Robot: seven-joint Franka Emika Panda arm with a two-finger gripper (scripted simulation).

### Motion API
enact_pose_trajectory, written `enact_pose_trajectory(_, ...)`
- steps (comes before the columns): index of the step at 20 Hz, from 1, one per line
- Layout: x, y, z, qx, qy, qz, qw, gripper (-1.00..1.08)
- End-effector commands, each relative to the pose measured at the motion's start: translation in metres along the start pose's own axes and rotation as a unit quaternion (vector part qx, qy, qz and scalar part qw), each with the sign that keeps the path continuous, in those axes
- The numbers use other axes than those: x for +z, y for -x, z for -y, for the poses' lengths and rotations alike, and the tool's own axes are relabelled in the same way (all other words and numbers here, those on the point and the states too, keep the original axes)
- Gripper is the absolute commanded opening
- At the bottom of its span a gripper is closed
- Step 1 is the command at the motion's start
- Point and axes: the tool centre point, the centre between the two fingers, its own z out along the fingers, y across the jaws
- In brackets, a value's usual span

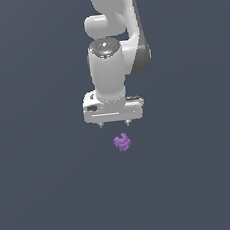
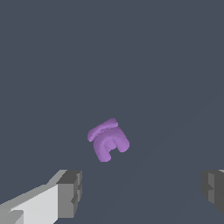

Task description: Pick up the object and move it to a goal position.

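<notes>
The object [image 1: 122, 143] is a small purple knobbly piece with lobes and a notch, lying on the dark grey floor. In the exterior view my white gripper [image 1: 114, 123] hangs just above it, a little toward that view's left, with only the short fingertips showing under the hand. In the wrist view the object [image 2: 108, 140] lies apart from the gripper [image 2: 142, 192], ahead of the gap between the fingers. One finger [image 2: 70, 192] and the other finger stand far apart. The gripper is open and empty.
The plain dark grey floor [image 1: 45, 194] fills both views. The arm's white links [image 1: 110, 22] rise above the hand in the exterior view. No goal marker shows.
</notes>
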Motion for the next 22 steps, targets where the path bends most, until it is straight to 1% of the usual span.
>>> enact_pose_trajectory(1, 0.0, 0.0, 0.0, 0.0, 0.0, 0.0, 1.0, 1.0)
enact_pose_trajectory(4, 0.0, 0.0, 0.005, -0.002, -0.003, 0.001, 1.0, 1.0)
enact_pose_trajectory(10, -0.001, 0.003, 0.032, -0.013, -0.019, 0.004, 0.9997, 1.0)
enact_pose_trajectory(17, -0.001, 0.003, 0.032, -0.013, -0.019, 0.004, 0.9997, 1.0)
enact_pose_trajectory(22, 0.006, 0.003, 0.032, -0.029, -0.017, 0.005, 0.9994, 1.0)
